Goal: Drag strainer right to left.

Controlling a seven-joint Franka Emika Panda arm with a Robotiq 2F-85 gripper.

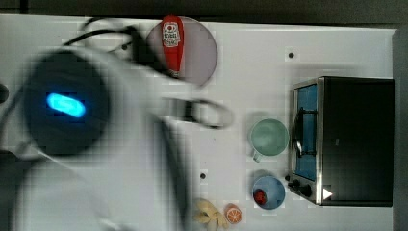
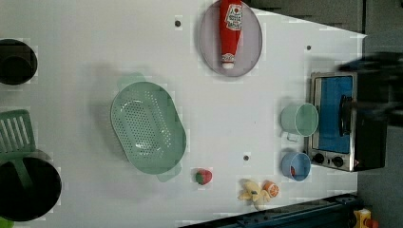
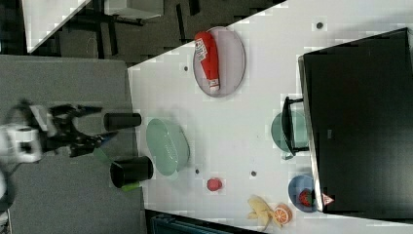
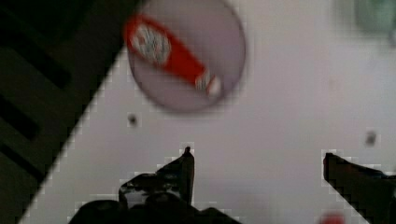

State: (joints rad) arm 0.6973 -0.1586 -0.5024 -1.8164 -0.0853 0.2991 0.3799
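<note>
The strainer (image 2: 147, 126) is a large pale mint-green oval colander with a perforated bottom. It lies flat on the white table, left of centre in the left view. In the right view the strainer (image 3: 168, 146) sits near the table's left edge. My gripper (image 3: 104, 124) hangs to the right view's left of it, apart from it, with its fingers spread. In the wrist view my gripper (image 4: 257, 158) is open, with only bare table between the dark fingertips (image 4: 187, 161). In the top view my blurred arm (image 1: 67, 106) covers the left half of the table and hides the strainer.
A grey plate (image 2: 252, 47) holds a red ketchup bottle (image 2: 229, 31). A mint mug (image 2: 299, 119), a blue bowl (image 2: 294, 165) and a toaster oven (image 2: 340, 121) stand at the left view's right. A strawberry (image 2: 203, 176), banana (image 2: 252, 192) and orange (image 2: 271, 188) lie nearby. Black cups (image 3: 131, 170) stand beside the strainer.
</note>
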